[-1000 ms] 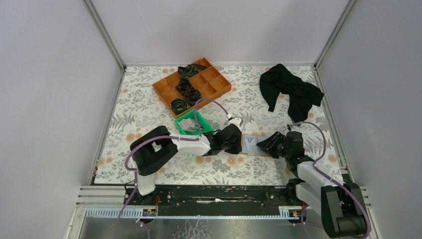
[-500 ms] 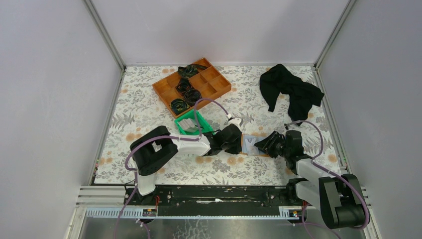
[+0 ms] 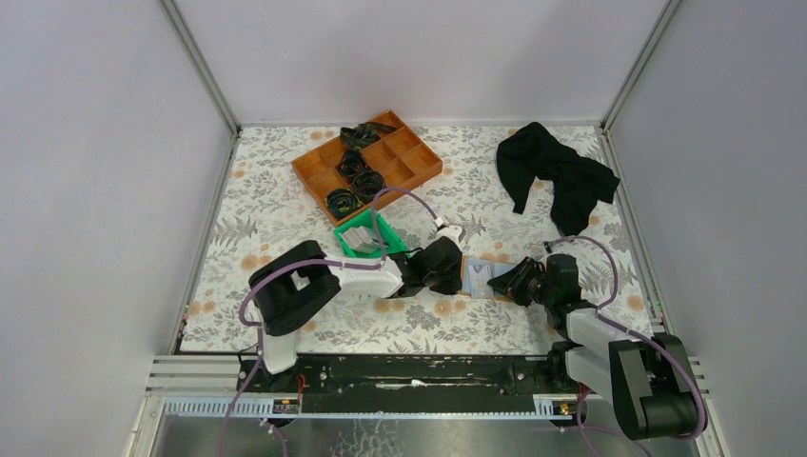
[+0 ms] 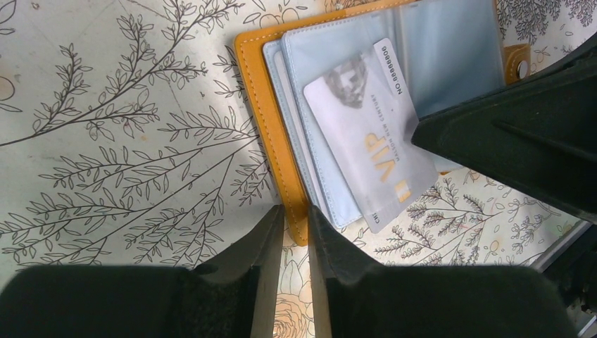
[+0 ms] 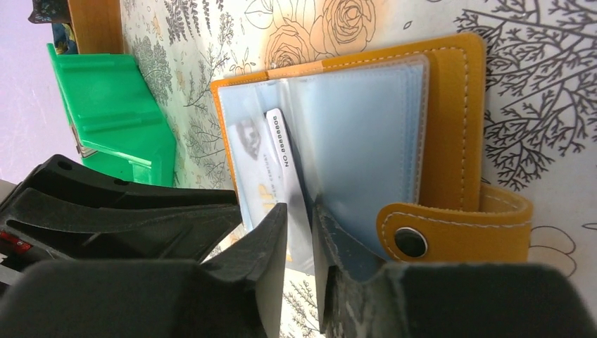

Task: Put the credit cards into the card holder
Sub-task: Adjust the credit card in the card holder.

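From above, the card holder point(image 3: 479, 278) lies open on the flowered desk, and both arms meet over it. The left hand point(image 3: 457, 270) is at its left edge and the right hand point(image 3: 501, 282) at its right. A green bin point(image 3: 388, 235) sits near the holder's far left corner with a small stack of pale cards point(image 3: 357, 233) in it. Further off the same way is the orange compartment tray point(image 3: 306, 179), with dark coiled bundles point(image 3: 354, 164) in several cells and the others bare. A black cloth point(image 3: 555, 174) lies well apart, far and to the right of the holder.

The left wrist camera shows the left hand narrow. The holder's orange cover edge runs into the slit between its fingertips, so it looks to be pinning the holder down. A credit card point(image 4: 366, 141) marked VIP lies tilted across the pale clear sleeves, one corner hanging past the holder's edge over the desk.

The right wrist camera shows the right hand nearly closed, with that card's near end in the gap; I take it as gripping the card. The card's far end sits at the fold, against the mouth of a sleeve. The snap tab point(image 5: 450, 225) lies open beside the hand.

This looks like mid-insertion of one card. The next move calls for squaring the card to the sleeve mouth and sliding it in while the holder is held down.
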